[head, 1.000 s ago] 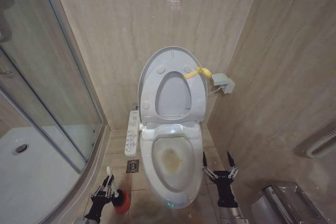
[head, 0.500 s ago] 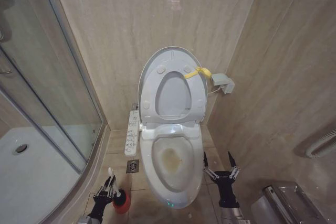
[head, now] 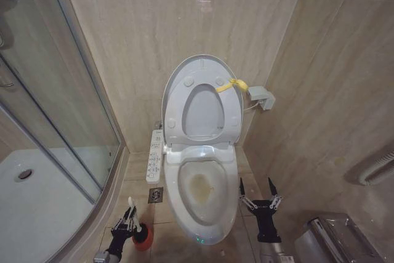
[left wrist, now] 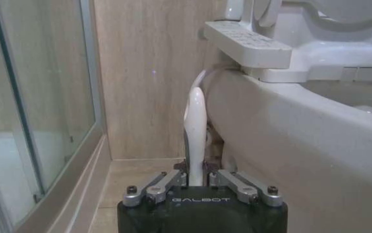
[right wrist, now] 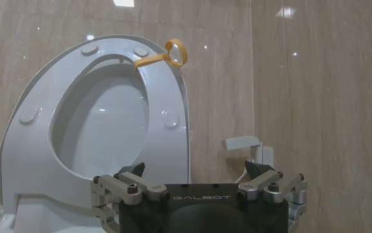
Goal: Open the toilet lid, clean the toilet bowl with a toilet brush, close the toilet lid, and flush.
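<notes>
Slim white toilet brush (left wrist: 195, 136) in left gripper (left wrist: 197, 180)

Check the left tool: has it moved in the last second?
Yes, slightly. The left tool, shut on the toilet brush handle, has drifted a little toward the toilet bowl and away from the shower glass, carrying the handle with it.

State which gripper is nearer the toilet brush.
Left. The left gripper is shut on the toilet brush handle, beside the toilet bowl. The right gripper hangs open on the bowl's far side.
</notes>
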